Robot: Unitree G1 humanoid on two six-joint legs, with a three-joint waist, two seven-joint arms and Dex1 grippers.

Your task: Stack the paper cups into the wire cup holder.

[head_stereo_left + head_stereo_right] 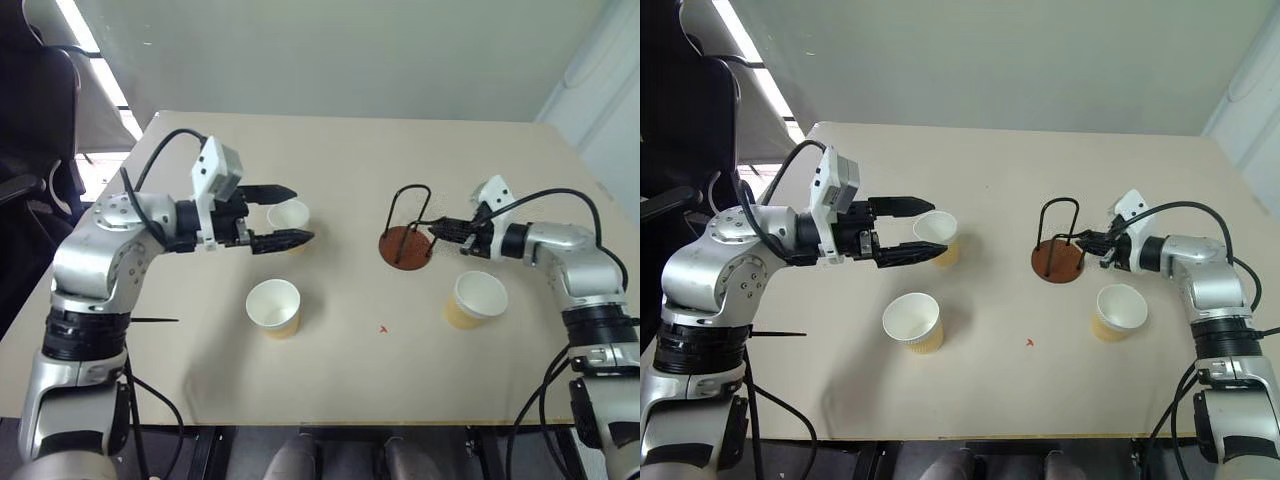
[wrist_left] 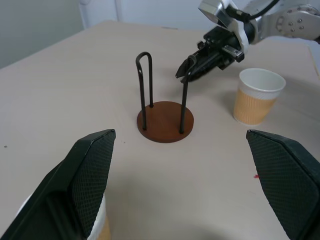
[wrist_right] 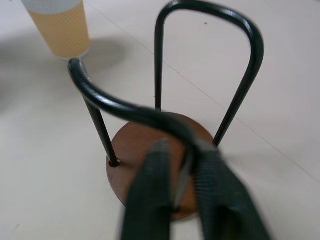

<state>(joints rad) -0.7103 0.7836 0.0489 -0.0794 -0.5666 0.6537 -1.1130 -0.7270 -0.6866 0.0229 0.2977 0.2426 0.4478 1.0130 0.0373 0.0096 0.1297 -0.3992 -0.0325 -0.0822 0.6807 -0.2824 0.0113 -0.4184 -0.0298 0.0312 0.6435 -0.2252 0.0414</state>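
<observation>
Pinching the wire cup holder (image 1: pixel 408 238) mid-table, right claw (image 1: pixel 437 230) clamps; left claw (image 1: pixel 290 215) gapes.

The round reddish-brown disc base (image 2: pixel 165 121) of the wire cup holder, just beyond the right gripper's fingers, looks like smooth matt wood; its thin black wire loops (image 3: pixel 210 60) are glossy metal. The tapered paper cups (image 2: pixel 258 96) have matt tan-yellow walls with a fine printed texture and plain white rims. The left gripper's black fingers (image 2: pixel 82 180) carry a rough cross-hatched rubbery pad surface. The beige tabletop (image 1: pixel 340 160) is smooth and matt.
</observation>
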